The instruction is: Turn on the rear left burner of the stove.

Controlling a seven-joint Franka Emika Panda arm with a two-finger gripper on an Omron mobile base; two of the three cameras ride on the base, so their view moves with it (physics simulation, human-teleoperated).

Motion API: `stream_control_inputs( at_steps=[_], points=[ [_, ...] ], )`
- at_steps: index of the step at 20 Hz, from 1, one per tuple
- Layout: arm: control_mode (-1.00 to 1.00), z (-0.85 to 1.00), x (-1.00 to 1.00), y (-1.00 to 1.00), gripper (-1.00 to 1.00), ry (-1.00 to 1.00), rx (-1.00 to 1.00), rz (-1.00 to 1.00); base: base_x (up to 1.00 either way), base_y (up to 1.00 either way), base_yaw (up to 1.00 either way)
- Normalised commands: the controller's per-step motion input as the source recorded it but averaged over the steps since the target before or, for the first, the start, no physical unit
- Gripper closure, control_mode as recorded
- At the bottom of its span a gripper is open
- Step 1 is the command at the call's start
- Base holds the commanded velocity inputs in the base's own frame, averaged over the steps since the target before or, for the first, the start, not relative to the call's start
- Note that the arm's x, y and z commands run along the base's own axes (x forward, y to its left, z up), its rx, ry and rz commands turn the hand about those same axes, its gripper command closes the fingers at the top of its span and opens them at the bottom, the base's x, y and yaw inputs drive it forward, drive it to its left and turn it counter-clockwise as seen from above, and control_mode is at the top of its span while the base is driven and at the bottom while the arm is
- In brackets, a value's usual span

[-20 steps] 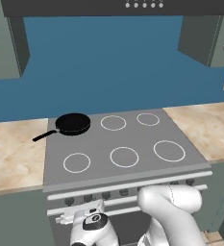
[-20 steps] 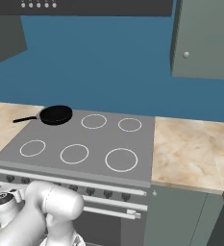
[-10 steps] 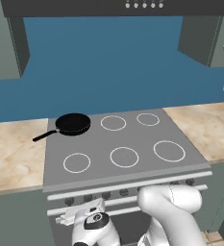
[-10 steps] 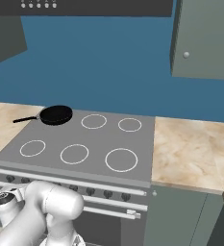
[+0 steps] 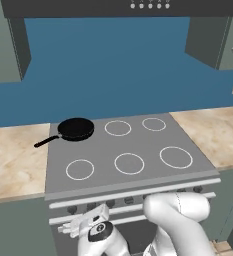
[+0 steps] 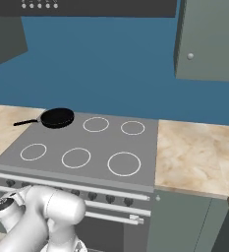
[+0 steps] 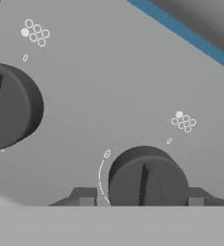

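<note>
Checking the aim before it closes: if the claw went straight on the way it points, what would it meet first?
Most likely the dark knob on the stove front: in the hand view it sits between the claw's two fingertips, which flank it. How near it is remains unclear.

Blue-walled kitchen, pretty plain tbh

Blue wall [image 5: 113, 70], grey-green upper cabinets [image 6: 209, 39] w/ round knobs, dark hood [image 5: 123, 7] overhead, beige marbled counters [image 6: 194, 152] either side.

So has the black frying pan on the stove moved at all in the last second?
No. The black frying pan sits on the stove at the back left corner, beside the same white ring as before, handle toward the counter.
</note>
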Motion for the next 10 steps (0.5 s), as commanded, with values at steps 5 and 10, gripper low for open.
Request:
stream_control_inputs(
  at_steps=[5,10],
  points=[
    [-1.00,0.00,0.00,0.96,1.00,0.04,-0.50,-0.06,0.00,0.00,0.00],
    [-1.00,0.00,0.00,0.94,1.00,0.03,-0.43,-0.06,0.00,0.00,0.00]
  ],
)
